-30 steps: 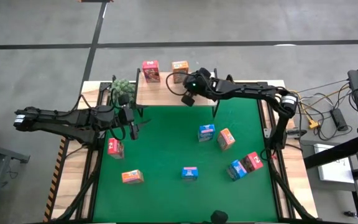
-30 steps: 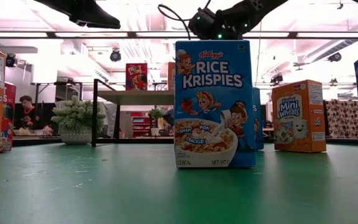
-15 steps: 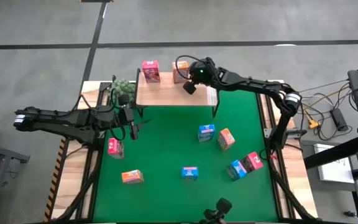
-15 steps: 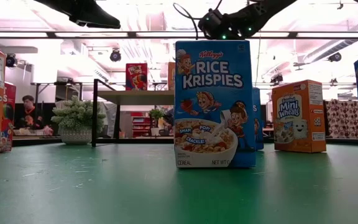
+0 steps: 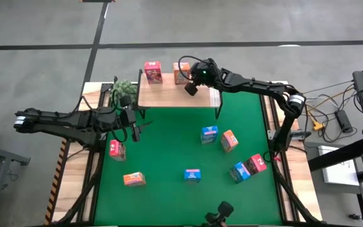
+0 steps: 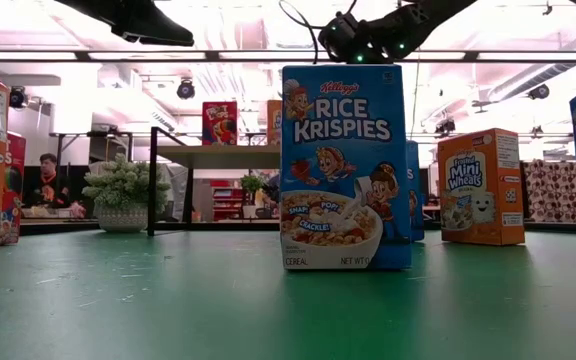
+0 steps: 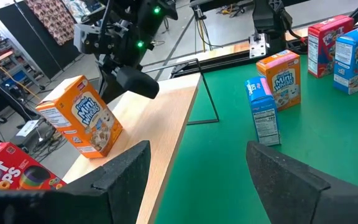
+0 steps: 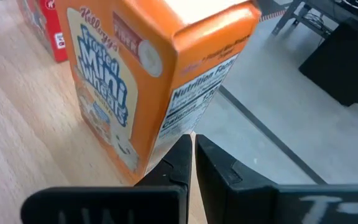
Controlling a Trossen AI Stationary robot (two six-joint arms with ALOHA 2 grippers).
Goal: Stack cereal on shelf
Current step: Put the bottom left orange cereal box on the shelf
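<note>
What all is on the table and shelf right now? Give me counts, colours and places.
shelf: one, light wood on black legs, at the far edge of the table.
cereal on shelf: two; pink-red box to the left, orange box beside it.
cereal on mat: seven; three blue, two orange, two pink-red.
mat: one, green, covers the table.
plant: one, green, by the shelf's left end.
person: one, in the room behind.
left gripper: open, over the mat's left side.
right gripper: shut, at the orange box on the shelf.
</note>
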